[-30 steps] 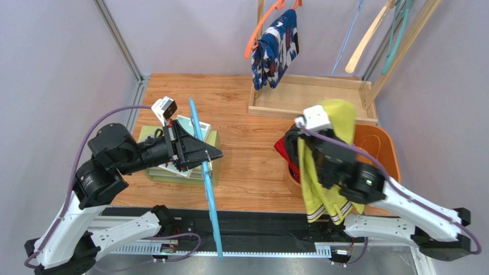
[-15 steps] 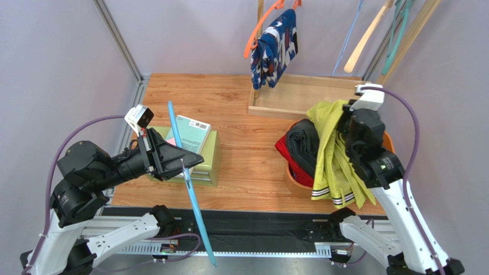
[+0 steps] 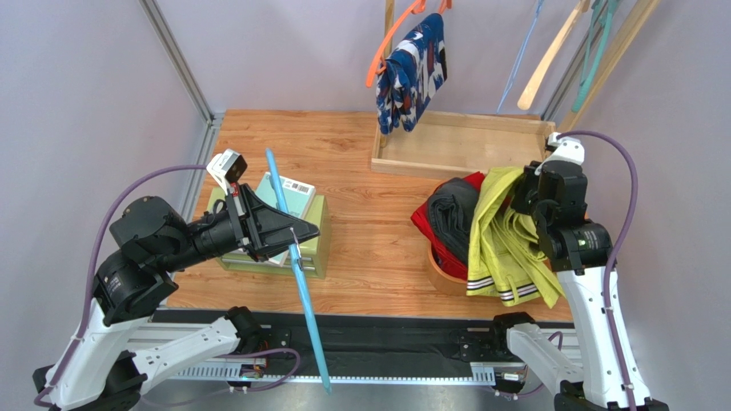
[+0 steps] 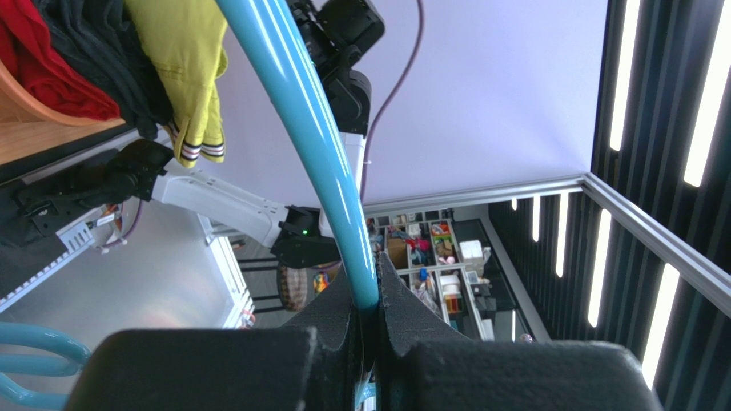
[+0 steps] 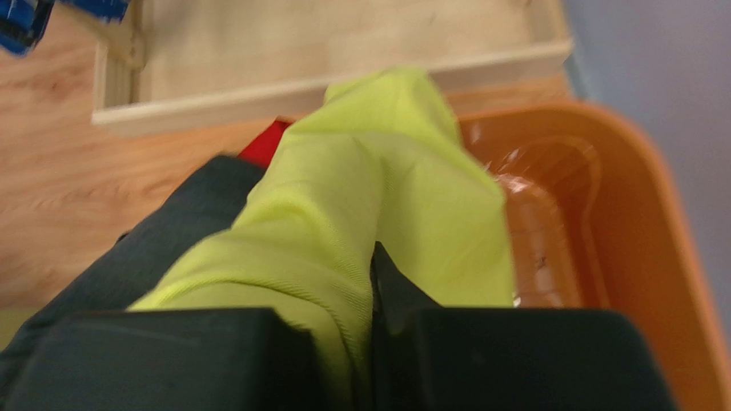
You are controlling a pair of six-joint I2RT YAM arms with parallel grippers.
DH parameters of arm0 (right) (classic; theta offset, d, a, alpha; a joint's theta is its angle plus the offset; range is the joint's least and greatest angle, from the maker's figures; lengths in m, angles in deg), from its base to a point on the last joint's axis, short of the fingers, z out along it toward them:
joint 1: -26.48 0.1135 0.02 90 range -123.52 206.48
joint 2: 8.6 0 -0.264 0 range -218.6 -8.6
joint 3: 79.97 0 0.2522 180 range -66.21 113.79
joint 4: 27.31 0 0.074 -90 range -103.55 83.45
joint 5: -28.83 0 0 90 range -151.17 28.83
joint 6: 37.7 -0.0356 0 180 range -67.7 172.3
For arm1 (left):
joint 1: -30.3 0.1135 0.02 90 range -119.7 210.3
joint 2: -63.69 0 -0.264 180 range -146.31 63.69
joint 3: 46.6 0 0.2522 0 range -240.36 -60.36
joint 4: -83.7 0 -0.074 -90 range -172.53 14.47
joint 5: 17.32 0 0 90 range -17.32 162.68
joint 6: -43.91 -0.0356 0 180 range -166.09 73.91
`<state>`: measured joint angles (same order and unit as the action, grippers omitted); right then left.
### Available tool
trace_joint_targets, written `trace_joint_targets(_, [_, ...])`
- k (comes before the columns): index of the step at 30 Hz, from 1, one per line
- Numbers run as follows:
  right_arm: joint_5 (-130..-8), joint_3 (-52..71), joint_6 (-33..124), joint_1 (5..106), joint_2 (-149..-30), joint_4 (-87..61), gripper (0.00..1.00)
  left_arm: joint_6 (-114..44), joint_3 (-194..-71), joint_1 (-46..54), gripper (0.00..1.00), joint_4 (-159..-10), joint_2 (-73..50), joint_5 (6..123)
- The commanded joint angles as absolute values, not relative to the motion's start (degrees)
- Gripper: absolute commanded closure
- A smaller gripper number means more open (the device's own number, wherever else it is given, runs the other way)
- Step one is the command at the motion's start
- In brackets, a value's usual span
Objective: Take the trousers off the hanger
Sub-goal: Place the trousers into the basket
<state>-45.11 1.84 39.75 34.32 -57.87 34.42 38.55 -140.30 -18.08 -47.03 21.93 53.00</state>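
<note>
The wooden worktop (image 3: 369,214) carries three things. A green box (image 3: 314,233) sits at its left, near the front edge, with a booklet (image 3: 290,190) on top. A shallow wooden tray (image 3: 463,169) lies at the back right. An orange basket (image 3: 441,276) stands front right, just before the tray.

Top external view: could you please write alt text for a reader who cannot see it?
The left gripper holds a bare blue hanger, while the right gripper grips yellow-green trousers draped over an orange basket that holds black trousers and red trousers. At the back, navy patterned trousers hang on an orange hanger.
</note>
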Motion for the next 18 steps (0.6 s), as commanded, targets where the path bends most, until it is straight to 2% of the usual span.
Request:
trace_joint_targets(1, [-56.77,2.25,31.38,36.15,-58.87,45.50,0.74,38.90,-140.52,-18.12,1.00,-51.60,21.15,51.06])
trace_joint_targets(4, [-54.94,6.81,31.82,36.15,-58.70,53.14,0.49,38.99,-140.26,-18.12,1.00,-52.47,20.36,50.53])
trace_joint_targets(5, [-53.71,8.31,31.39,36.15,-58.78,56.73,0.35,38.99,-139.99,-18.12,1.00,-52.82,20.09,50.27])
trace_joint_targets(6, [-51.09,11.89,30.95,36.15,-58.52,58.51,0.27,39.08,-139.82,-18.12,1.00,-53.52,19.66,50.01])
trace_joint_targets(7, [-50.02,13.75,29.20,36.15,-58.43,60.18,0.13,39.16,-139.73,-18.12,1.00,-53.88,19.30,49.74])
trace_joint_targets(8, [-49.40,15.95,28.58,36.15,-58.00,62.37,0.04,39.25,-139.38,-18.12,1.00,-54.40,19.13,49.39])
trace_joint_targets(9, [-50.78,17.62,28.40,36.15,-57.47,62.74,0.00,39.34,-139.38,-18.12,1.00,-55.11,18.69,49.30])
trace_joint_targets(15, [-60.36,25.10,23.74,36.15,-51.14,56.78,0.00,38.90,-139.03,-18.12,1.00,-55.82,18.07,49.47])
trace_joint_targets(18, [-71.22,30.10,26.72,36.15,-54.90,58.08,0.00,38.99,-138.67,-18.12,1.00,-55.73,18.07,50.79])
